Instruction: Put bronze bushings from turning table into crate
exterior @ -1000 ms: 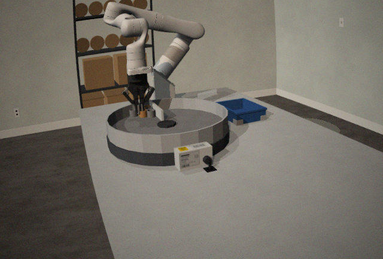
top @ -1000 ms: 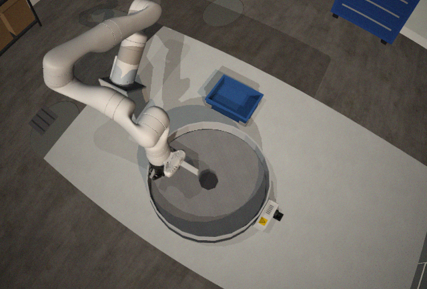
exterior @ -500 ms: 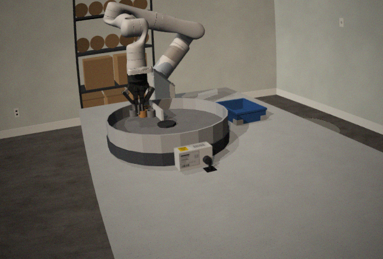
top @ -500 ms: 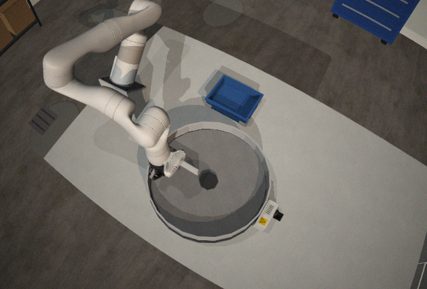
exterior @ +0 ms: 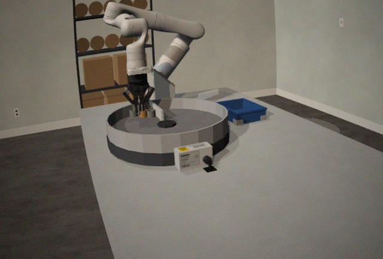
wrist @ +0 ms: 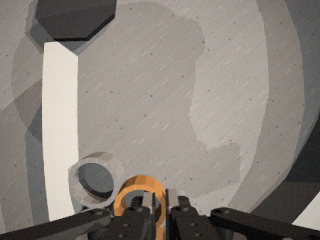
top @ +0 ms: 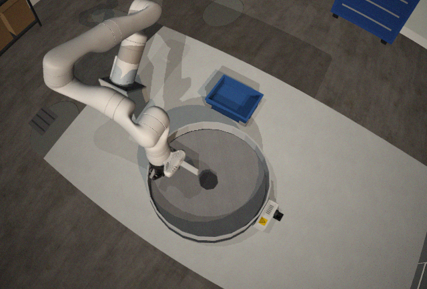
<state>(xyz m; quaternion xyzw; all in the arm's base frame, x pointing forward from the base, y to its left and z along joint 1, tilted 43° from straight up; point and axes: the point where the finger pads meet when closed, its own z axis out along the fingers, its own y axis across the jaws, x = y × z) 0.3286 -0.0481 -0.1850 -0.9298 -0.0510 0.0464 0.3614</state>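
Observation:
My gripper (top: 155,175) (exterior: 139,110) (wrist: 160,203) points down inside the turning table (top: 227,147) (exterior: 191,124) (wrist: 150,100). It is shut on the wall of a bronze bushing (exterior: 142,114) (wrist: 142,181), one finger inside the ring and one outside. This bushing is upright, at about the height of the table surface. A bit of another bronze part (wrist: 160,233) shows behind the fingers. One steel bushing (exterior: 151,113) (wrist: 73,181) stands close beside, near the white bar. Another steel bushing (exterior: 132,113) is on the other side. The blue crate (top: 225,111) (exterior: 252,116) looks empty in the top view.
A raised wall (top: 211,125) (exterior: 151,143) rings the turning table. A white bar (top: 189,167) (exterior: 158,111) (wrist: 60,125) runs inward to the dark hub (top: 208,179) (exterior: 166,124) (wrist: 75,17). A white box (top: 266,215) (exterior: 193,156) and a small black device (top: 278,215) (exterior: 207,160) stand outside the wall.

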